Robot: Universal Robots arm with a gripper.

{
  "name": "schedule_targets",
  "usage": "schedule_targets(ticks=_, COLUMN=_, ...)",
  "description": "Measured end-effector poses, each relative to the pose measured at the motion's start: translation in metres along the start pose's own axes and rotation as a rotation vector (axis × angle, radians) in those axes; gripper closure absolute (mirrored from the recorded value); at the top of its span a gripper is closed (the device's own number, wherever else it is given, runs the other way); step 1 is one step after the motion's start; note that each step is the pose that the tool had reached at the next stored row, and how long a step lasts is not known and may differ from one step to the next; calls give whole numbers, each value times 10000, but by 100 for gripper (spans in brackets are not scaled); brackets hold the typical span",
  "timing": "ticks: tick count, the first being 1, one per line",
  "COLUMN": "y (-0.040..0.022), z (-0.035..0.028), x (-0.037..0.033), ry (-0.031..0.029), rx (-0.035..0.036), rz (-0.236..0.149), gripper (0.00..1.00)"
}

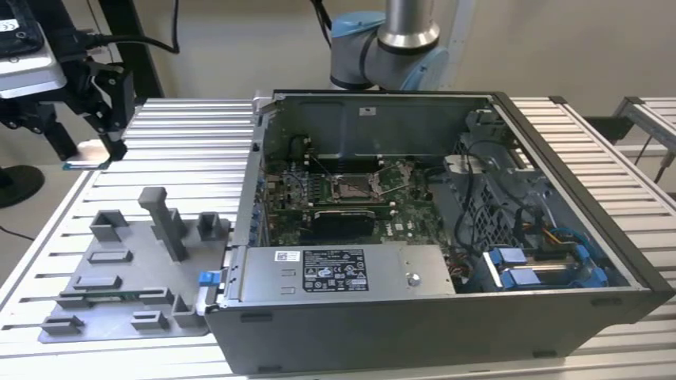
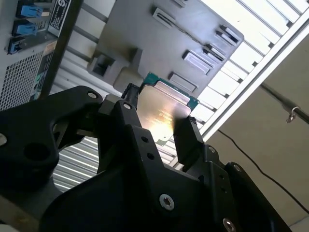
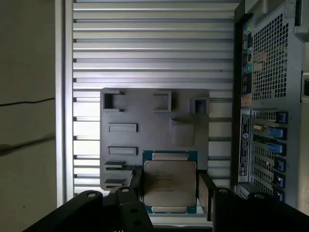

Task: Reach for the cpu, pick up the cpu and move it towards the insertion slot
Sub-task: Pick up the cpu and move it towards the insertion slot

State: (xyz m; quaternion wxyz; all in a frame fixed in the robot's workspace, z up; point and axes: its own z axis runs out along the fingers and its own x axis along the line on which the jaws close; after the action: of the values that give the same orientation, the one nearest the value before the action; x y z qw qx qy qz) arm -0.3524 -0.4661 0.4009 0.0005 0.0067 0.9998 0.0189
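The black 2-finger gripper point(image 3: 171, 191) pinches the small flat silver-beige square cpu point(image 3: 170, 176) by 2 opposite edges, held above the grey plastic fixture plate point(image 3: 145, 104). The pick-up looks done, so the carry is judged to be in hand. It calls for clearing the dark computer case's point(image 1: 423, 324) wall towards the metal-framed insertion slot point(image 1: 354, 186), well apart.

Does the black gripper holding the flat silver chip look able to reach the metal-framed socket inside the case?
Probably yes: the grey computer case lies open, nothing covers the square metal-framed socket, and the black gripper holds the silver chip outside it.
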Motion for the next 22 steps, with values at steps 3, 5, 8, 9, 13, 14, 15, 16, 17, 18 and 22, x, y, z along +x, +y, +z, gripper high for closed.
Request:
schedule_targets(ticks=3, y=1, z=0, x=-50, ry=0, rx=0, rz=0, gripper=100)
schedule_targets(ticks=5, y=1, z=0, x=-81, ry=0, rx=0, rz=0, gripper=100)
schedule_targets(ticks=8, y=2, z=0, x=-125, ry=-1, rx=-1, rz=0, gripper=100)
schedule_targets(ticks=9, y=2, z=0, x=-140, ry=0, rx=0, rz=0, gripper=100)
schedule_targets(ticks=13, y=3, z=0, x=-198, ry=0, rx=0, rz=0, gripper=100)
schedule_targets(ticks=14, y=3, z=-1, x=-212, ry=0, rx=0, rz=0, gripper=100)
schedule_targets(ticks=15, y=3, z=0, x=-226, ry=0, rx=-1, rz=0, gripper=100)
schedule_targets(ticks=16, y=3, z=-1, x=-239, ry=0, rx=0, rz=0, gripper=100)
schedule_targets(ticks=17, y=3, z=-1, x=-253, ry=0, rx=0, rz=0, gripper=100)
schedule_targets(ticks=18, y=3, z=-1, x=-266, ry=0, rx=0, rz=0, gripper=100)
schedule_targets(ticks=22, y=4, z=-1, x=-320, ry=0, rx=0, rz=-1, gripper=100)
